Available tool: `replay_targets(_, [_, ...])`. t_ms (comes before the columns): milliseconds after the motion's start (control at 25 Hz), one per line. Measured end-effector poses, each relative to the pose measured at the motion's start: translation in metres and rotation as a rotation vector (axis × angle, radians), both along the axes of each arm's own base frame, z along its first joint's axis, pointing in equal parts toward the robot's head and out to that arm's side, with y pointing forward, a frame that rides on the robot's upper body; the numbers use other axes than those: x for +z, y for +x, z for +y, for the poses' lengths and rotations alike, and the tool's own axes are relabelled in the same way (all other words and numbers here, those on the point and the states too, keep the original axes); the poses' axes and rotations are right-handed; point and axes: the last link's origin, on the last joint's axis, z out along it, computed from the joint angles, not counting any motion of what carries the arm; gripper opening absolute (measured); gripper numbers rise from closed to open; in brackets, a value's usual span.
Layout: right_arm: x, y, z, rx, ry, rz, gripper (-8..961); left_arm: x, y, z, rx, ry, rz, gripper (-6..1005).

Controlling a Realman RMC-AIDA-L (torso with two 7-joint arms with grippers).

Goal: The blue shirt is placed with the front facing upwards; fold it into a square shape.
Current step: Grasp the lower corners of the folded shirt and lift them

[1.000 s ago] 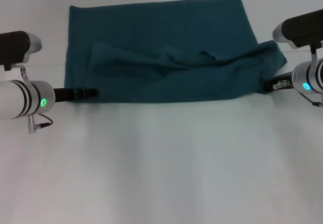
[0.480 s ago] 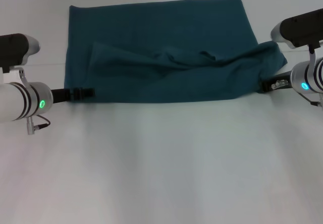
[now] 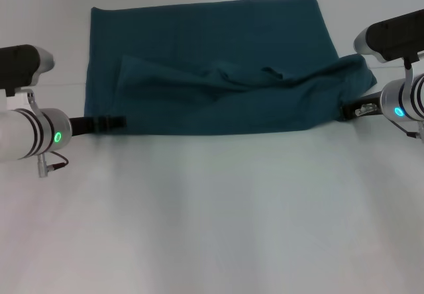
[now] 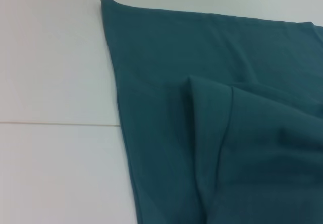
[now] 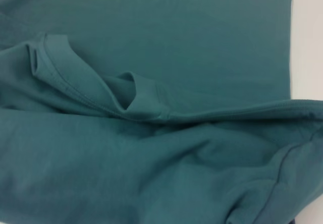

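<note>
White tabletop (image 3: pixel 212 214), blue shirt (image 3: pixel 218 69) spread across its far half, partly folded.
Shirt's long axis runs left-right in the head view; near edge is straight, an upper layer lies folded over with a rumpled ridge across the middle, and a bunched corner lifts at the right end. Left gripper (image 3: pixel 111 122) sits low at the shirt's near-left corner, touching the edge; can't tell whether its jaws are parted or closed. Right gripper (image 3: pixel 351 112) is at the raised near-right corner, against the fabric; grip state not discernible either. Wrist views show cloth and some tabletop: hem seams, folds.
</note>
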Motion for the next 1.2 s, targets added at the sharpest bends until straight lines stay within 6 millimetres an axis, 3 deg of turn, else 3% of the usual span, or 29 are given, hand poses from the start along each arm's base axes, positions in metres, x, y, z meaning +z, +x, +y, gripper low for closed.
replay_targets(1200, [-0.0029, -0.0024, 0.0002, 0.006, 0.002, 0.003, 25, -0.0106, -0.003, -0.0037, 0.018, 0.032, 0.017, 891])
